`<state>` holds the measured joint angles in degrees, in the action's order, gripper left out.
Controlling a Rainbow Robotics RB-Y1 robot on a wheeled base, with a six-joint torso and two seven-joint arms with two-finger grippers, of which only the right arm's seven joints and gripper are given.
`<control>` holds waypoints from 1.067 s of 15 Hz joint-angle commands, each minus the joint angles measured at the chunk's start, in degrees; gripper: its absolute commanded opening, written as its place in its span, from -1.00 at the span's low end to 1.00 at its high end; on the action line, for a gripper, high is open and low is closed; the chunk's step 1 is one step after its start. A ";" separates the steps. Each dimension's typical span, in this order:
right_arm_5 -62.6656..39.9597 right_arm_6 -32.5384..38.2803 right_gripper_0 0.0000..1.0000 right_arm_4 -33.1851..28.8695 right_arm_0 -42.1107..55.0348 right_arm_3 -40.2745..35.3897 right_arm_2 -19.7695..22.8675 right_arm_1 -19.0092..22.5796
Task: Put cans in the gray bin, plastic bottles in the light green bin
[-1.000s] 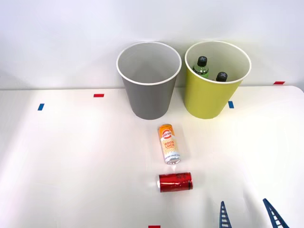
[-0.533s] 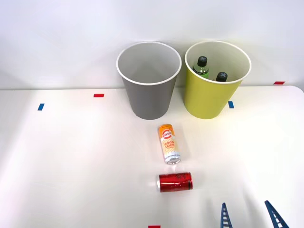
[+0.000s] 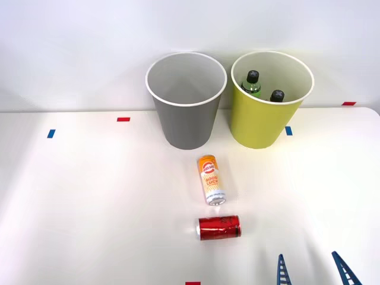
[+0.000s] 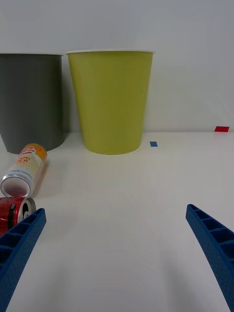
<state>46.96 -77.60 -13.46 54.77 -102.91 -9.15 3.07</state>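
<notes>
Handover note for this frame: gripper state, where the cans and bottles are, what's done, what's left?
Right gripper: open, holding nothing, low over the near right of the table.
Done: both plastic bottles, green and the other, are in the light green bin.
Left: the orange-and-white can and the red can lie on their sides in front of the gray bin, where no can is visible. The red one is nearer the gripper.

A white table (image 3: 89, 196) carries small red tape marks (image 3: 123, 119) and blue tape marks (image 3: 51, 133).
</notes>
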 commanded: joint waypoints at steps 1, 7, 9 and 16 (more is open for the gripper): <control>-0.03 -0.01 1.00 0.01 -0.01 -0.01 0.01 0.00; -0.03 -0.01 1.00 0.01 -0.01 -0.01 0.01 0.00; -0.03 -0.01 1.00 0.01 -0.01 -0.01 0.01 0.00; -0.03 -0.01 1.00 0.01 -0.01 -0.01 0.01 0.00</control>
<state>46.94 -77.60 -13.45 54.76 -102.91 -9.14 3.07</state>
